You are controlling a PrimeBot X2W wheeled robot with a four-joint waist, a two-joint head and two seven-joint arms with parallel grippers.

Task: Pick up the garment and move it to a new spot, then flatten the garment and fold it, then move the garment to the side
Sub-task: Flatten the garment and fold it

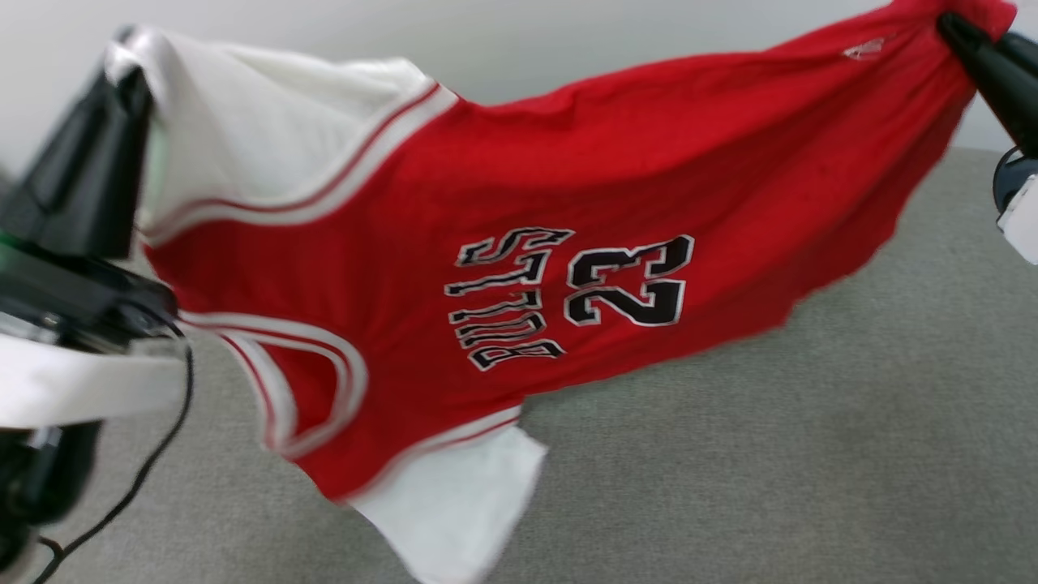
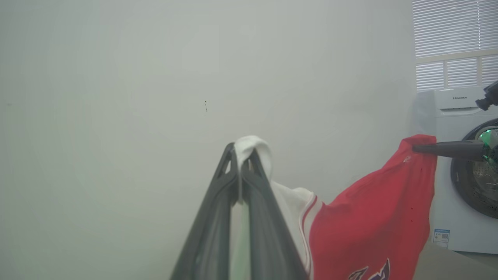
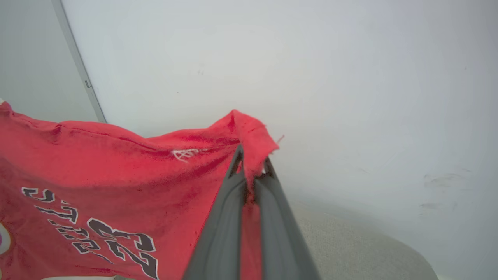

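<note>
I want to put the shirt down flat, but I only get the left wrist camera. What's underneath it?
Observer: In the head view the garment hangs stretched sideways over a grey surface.
Operator: Is any of it dangling down?
Observer: Yes, a white sleeve droops lowest. I cannot tell whether it touches the surface.
Operator: Does my other arm have a good hold?
Observer: In the right wrist view the right fingers are shut on a red corner, which pokes up past their tips.
</note>
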